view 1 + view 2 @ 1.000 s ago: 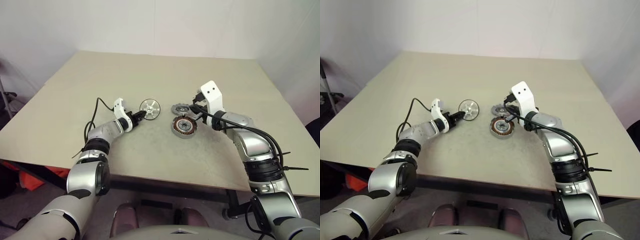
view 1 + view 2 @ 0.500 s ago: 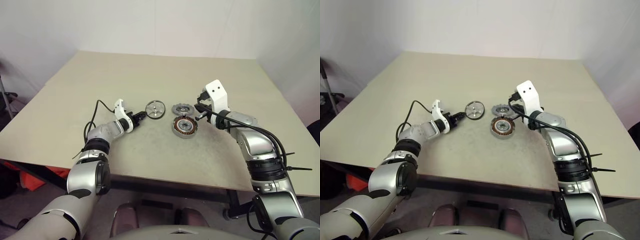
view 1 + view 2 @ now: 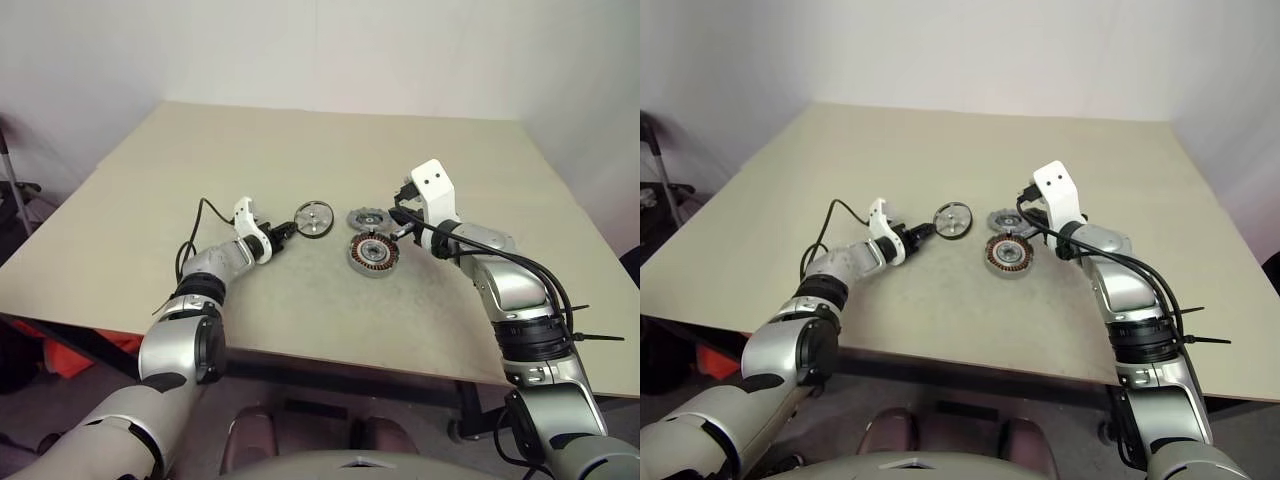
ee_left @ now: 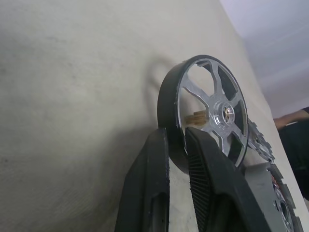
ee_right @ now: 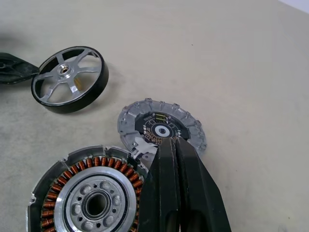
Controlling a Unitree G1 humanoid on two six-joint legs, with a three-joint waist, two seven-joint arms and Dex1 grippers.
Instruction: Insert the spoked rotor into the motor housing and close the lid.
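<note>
The spoked rotor (image 3: 314, 218) is a shiny silver wheel with a dark rim, tipped up on its edge left of centre on the table. My left gripper (image 4: 176, 135) is shut on the rotor (image 4: 212, 108), one finger on each side of its rim. The motor housing (image 3: 373, 254), with copper windings around a silver centre, lies flat to the rotor's right. The lid (image 3: 366, 219), a grey notched disc, lies just behind the housing. My right gripper (image 5: 169, 142) is shut on nothing and hovers over the lid's (image 5: 145, 121) near edge, beside the housing (image 5: 91, 198).
The parts sit near the middle of a wide beige table (image 3: 300, 140). Its front edge (image 3: 330, 352) runs close below my arms. A white wall stands behind the table. A thin metal leg (image 3: 12, 195) stands off the table's left side.
My left gripper's fingers have closed on the rotor's rim, and the rotor has shifted slightly toward the housing. The right arm has hardly moved.
</note>
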